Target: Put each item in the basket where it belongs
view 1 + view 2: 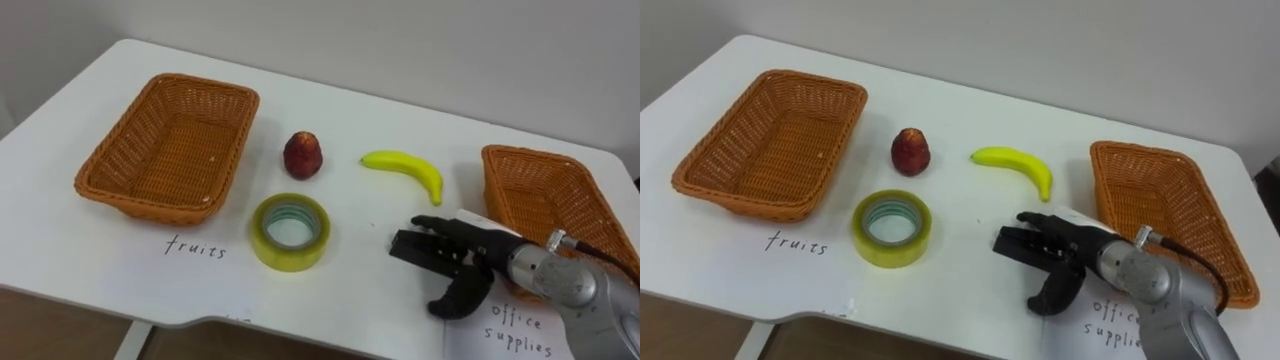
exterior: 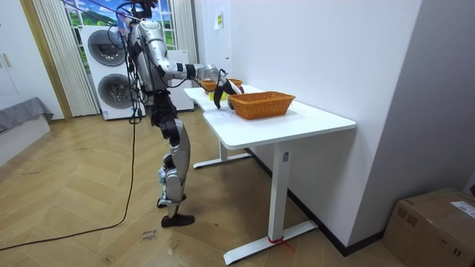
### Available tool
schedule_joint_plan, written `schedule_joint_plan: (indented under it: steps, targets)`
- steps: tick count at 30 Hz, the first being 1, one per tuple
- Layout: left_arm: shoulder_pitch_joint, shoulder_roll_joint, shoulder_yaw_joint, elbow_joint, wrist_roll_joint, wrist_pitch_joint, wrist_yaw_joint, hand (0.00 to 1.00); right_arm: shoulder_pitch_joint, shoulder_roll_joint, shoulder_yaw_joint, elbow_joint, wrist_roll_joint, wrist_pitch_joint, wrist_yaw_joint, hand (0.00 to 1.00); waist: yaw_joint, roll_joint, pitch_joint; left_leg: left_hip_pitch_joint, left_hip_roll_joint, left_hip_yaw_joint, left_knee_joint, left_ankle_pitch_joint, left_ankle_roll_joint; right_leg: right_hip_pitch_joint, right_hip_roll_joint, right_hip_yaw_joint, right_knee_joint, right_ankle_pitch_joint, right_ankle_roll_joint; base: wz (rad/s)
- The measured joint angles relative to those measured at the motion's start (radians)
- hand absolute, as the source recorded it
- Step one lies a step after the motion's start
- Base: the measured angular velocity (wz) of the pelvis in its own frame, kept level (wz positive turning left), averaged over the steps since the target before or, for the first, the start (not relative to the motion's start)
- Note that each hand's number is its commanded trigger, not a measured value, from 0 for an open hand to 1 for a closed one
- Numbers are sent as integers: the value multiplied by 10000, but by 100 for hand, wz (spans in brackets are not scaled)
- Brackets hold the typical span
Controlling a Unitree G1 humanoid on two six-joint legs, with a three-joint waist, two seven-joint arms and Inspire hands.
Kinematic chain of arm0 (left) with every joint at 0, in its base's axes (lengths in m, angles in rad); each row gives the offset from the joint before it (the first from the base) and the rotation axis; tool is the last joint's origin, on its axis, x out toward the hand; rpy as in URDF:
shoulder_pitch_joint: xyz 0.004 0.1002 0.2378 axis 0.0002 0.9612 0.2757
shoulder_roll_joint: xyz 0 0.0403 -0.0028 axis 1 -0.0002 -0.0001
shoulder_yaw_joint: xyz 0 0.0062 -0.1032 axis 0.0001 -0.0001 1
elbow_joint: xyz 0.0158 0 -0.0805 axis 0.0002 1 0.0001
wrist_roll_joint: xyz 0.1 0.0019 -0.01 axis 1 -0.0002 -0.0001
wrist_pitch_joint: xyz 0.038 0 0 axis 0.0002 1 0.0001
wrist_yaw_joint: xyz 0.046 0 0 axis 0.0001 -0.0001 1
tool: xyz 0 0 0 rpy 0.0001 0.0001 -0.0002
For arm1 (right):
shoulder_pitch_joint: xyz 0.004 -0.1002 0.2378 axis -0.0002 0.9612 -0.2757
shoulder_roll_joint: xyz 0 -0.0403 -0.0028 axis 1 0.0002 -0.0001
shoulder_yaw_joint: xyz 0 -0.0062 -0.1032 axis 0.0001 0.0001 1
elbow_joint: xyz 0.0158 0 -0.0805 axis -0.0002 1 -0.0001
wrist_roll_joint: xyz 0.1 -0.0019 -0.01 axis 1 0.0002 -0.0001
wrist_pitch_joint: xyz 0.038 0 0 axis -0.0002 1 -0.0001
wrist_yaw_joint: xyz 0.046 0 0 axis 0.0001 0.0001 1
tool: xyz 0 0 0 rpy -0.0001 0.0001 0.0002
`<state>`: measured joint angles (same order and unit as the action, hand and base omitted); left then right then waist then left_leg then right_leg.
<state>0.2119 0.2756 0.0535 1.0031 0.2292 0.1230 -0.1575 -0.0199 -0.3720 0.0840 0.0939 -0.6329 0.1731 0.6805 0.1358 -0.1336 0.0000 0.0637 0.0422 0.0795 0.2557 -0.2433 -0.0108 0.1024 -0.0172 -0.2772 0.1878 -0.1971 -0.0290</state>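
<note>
Near edge of the white table [image 1: 80, 250]: right hand [image 1: 455, 262] comes in low from the right front corner, just above the top. A dark blocky shape sits at its tip, and the hand is spread wide and holds nothing. Under the wrist lies a paper label [image 1: 520, 330], touching the front rim of the right basket [image 1: 520, 160]. Yellow tape roll [image 1: 290, 232] lies flat near the front edge at mid-table, with bare top between it and the hand. A handwritten mark [image 1: 196, 248] sits just left of it. Further back, a red fruit [image 1: 303, 155] stands near the table's middle. The banana [image 1: 405, 172] lies beside it toward the right, the two apart and each with open top around it. Left basket [image 1: 120, 170] fills the left end and holds nothing; the right basket sits at the right edge. The far edge runs along a pale wall. Room view: robot stands at the table's long side on a wood floor [image 2: 89, 193] with open room behind. Stacked washing machines [image 2: 111, 63] are beyond it, and a cardboard box [image 2: 438, 222] sits at the room view's right.
</note>
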Motion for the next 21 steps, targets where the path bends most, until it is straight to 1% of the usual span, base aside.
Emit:
schedule_joint_plan:
  steps: [1, 2, 7, 11, 12, 15, 21]
  targets:
    - [-1, -2, 0, 0, -5, 0, 9, 0, -4, -16, 6, 3, -12, 18, 10, 79, 25, 0, 0, -2, -3, -8, 0, 0, 0, 4, 0, -2, -2, 3, 0, 0]
    - [-3, -2, 1, 0, -5, 1, 17, 0, -5, -41, 18, 3, -30, 27, 22, 100, 41, 0, 0, -2, -7, -20, 2, 0, 0, 12, 0, -8, -3, 3, 0, 0]
    - [-25, -4, 6, -2, -10, 15, 42, 0, -271, -68, 31, 116, -280, 50, -118, 100, 79, 0, 0, -11, -8, -42, 2, 1, 0, 16, 2, -12, -14, 4, 1, 0]
    - [-26, -5, 5, -2, -16, 15, 171, 0, -679, -67, 36, 365, -427, 355, -309, 100, 110, 2, 1, -42, -19, -103, -26, 1, -1, 26, 18, -36, -20, 4, 1, 5]
    - [-26, -5, 5, -2, -16, 16, 178, 0, -731, -67, 36, 428, -427, 378, -337, 100, 112, 2, 1, -44, -21, -115, -27, 2, -2, 25, 21, -46, -21, 4, 1, 7]
    - [-46, -5, -3, -5, -17, 23, 198, 0, -781, -138, 71, 502, -597, 380, -650, 100, 122, 2, 1, -46, -24, -221, -9, 1, -5, 45, 24, -140, -18, 4, 3, 10]
    - [-182, -7, -153, -4, -18, 22, 306, 0, -757, -172, 131, 502, -570, 384, -749, 100, 111, 34, -11, 16, -14, -242, -141, -12, -23, 103, 28, -193, -9, 7, 6, 1]
